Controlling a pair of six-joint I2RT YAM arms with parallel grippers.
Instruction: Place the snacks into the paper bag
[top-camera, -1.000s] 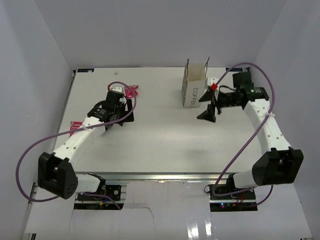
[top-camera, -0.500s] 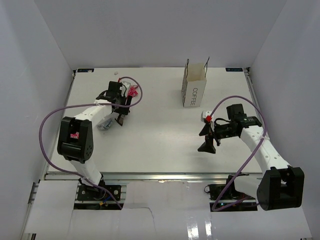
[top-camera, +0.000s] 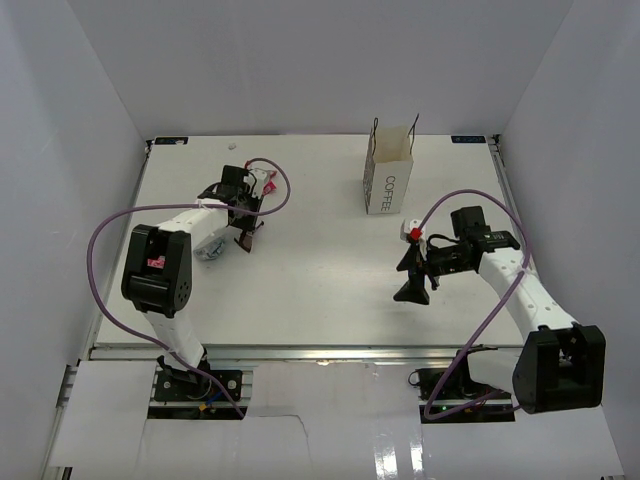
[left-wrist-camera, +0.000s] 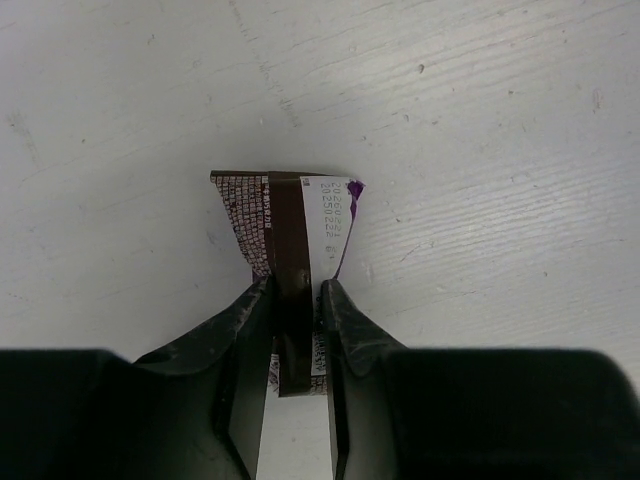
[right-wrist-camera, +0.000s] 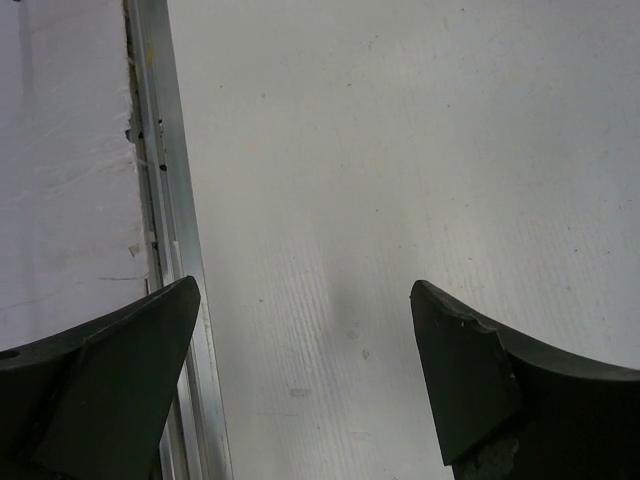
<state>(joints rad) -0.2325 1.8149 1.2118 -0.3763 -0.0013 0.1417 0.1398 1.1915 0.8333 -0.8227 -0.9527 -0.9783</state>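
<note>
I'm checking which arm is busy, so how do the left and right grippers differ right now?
The left gripper is shut on a purple-and-dark snack; the right gripper is open and holds nothing. The left gripper is over the left half of the table, the right gripper over its right, nearer the bases than the paper bag. Both are black and hang over the table.

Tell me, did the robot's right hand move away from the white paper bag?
Yes. The right hand drew back from beside the white paper bag, toward the near edge of the table; it is open and empty.
</note>
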